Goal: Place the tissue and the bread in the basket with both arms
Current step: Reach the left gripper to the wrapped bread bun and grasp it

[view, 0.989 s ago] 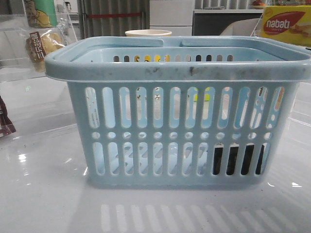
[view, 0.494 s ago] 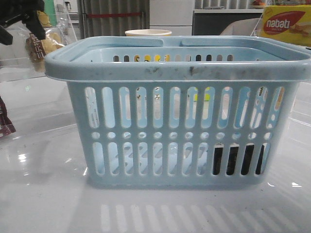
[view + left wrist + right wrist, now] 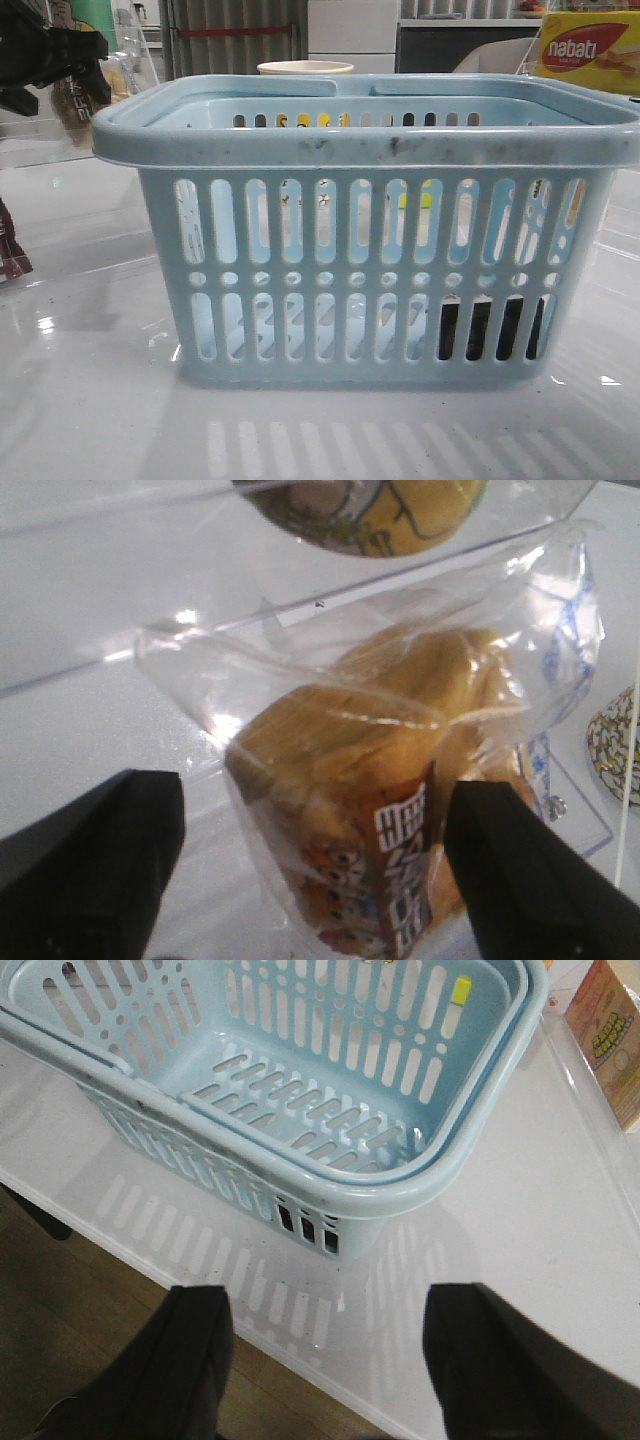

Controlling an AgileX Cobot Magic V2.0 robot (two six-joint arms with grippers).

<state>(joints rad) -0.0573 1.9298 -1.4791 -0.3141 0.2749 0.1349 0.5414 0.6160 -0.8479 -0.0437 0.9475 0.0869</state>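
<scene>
- The bread (image 3: 385,810), a clear plastic bag of yellowish-brown slices with a dark label bearing white characters, is lying on the white surface at the far left of the table (image 3: 90,400), behind and to the left of the basket (image 3: 370,225); in the front view it is mostly masked by the arm.
- In the left wrist view, the bag is sitting between the two dark fingers (image 3: 95,870) of the left gripper (image 3: 320,880), directly ahead of the jaws, with its long axis running roughly along the approach direction.
- The left fingers are standing wide apart, one on each side of the bag, and are not touching it as far as can be judged.
- The left arm is clearly the nearer one; the coming move appears to call for a short advance and a closing across the bag's narrow width.
- The tissue (image 3: 490,328) cannot be made out; only dark patches are showing through the lower right slots of the pale blue basket, which looks empty.
- The right gripper (image 3: 325,1360) is hovering over the table edge beside the basket, fingers apart and holding nothing.
- A green-and-yellow printed packet (image 3: 370,510) is lying just beyond the bread; loose film could fold or slip when clamped.
</scene>
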